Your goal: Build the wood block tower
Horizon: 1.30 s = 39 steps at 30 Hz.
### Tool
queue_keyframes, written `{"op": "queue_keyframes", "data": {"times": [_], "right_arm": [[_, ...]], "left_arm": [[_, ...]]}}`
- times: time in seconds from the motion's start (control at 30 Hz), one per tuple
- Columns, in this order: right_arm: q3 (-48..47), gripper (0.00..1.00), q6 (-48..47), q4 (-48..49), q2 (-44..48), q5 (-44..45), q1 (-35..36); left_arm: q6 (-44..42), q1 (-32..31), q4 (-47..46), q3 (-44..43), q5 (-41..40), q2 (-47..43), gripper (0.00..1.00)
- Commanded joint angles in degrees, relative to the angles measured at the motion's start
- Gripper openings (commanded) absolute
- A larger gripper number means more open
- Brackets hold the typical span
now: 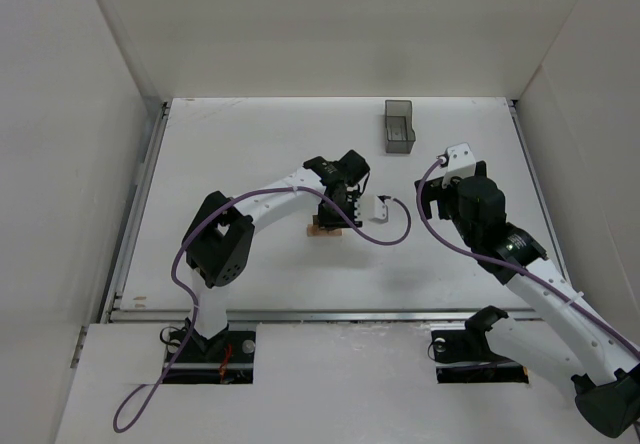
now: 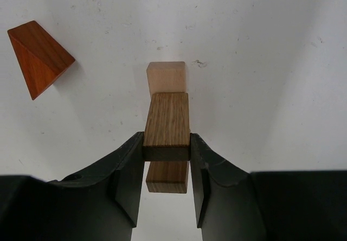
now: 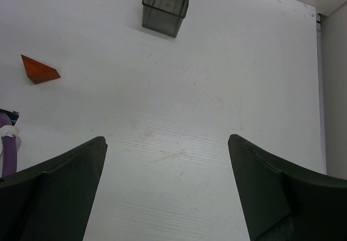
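Left claw pinching a block above the stack, right claw idle and spread.

My left claw [image 2: 166,143] is clamped on the sides of the dark oak block [image 2: 166,122]. The block's long axis runs straight away from the wrist, between the fingers. A lower block [image 2: 167,178] shows directly beneath it, lined up the same way, and a pale block [image 2: 166,78] sits just past the far end; I can't tell whether the held piece already rests on either. I judge the placement turns on keeping that axis over the lower block before I let go. The orange roof piece [image 2: 38,56] lies on the table [image 2: 271,62] ahead and to the left of this claw, apart from the stack, so the left arm is nearer to it. My right claw [image 3: 167,143] is spread wide over bare table, with the grey bin [image 3: 167,5] beyond it.
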State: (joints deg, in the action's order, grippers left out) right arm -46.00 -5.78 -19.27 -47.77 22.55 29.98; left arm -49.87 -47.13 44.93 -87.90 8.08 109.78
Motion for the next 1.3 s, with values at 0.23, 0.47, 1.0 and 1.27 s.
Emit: {"op": "queue_keyframes", "data": {"times": [0.23, 0.47, 1.0, 1.27], "right_arm": [[0.29, 0.99, -0.11, 2.57, 0.13, -0.22, -0.27], [0.29, 0.99, -0.11, 2.57, 0.13, -0.22, -0.27], [0.29, 0.99, -0.11, 2.57, 0.13, -0.22, -0.27], [0.29, 0.99, -0.11, 2.57, 0.13, -0.22, -0.27]], "left_arm": [[0.74, 0.20, -0.01, -1.49, -0.17, 0.00, 0.00], [0.74, 0.20, 0.59, -1.49, -0.17, 0.00, 0.00], [0.21, 0.20, 1.66, -0.96, 0.45, 0.00, 0.09], [0.82, 0.20, 1.13, -0.43, -0.69, 0.00, 0.29]]}}
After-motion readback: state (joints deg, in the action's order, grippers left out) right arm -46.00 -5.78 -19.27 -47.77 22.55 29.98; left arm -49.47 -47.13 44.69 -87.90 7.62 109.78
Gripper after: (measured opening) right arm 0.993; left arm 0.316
